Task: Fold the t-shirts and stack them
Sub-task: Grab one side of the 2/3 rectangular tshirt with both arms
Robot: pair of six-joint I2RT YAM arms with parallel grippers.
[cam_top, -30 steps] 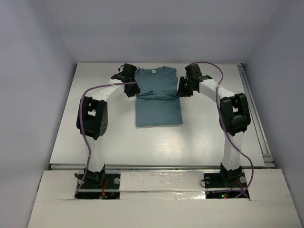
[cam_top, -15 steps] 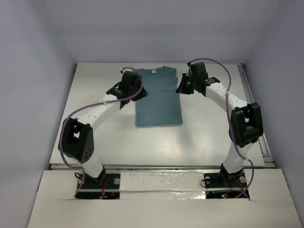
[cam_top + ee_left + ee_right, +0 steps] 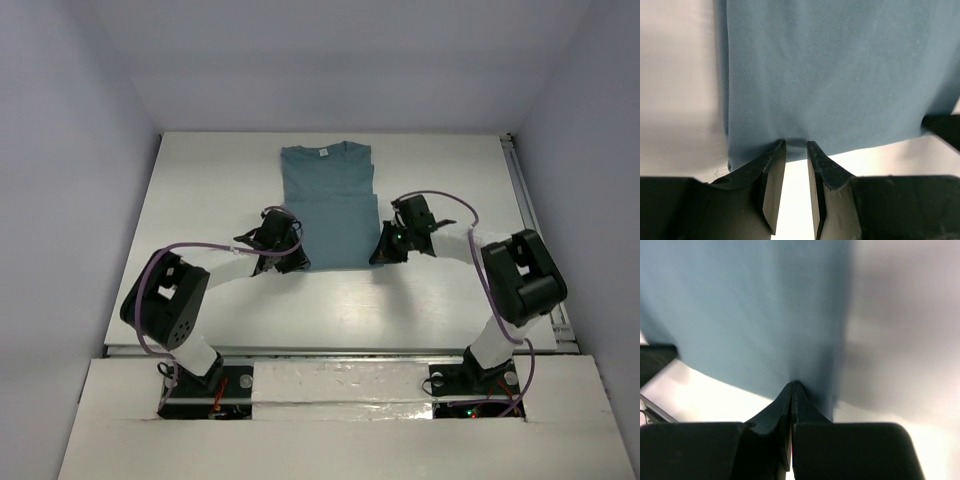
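Now I see the teal t-shirt flat on the surface, midway between the side edges and toward the far edge. Its collar and white label are at the far end, and the sleeves are folded in. Both arms reach low to its near hem. The left fingers are at the cloth's near-left corner, narrowly apart, tips touching the hem. The right fingers are at the near-right corner, pressed together, pinching the hem.
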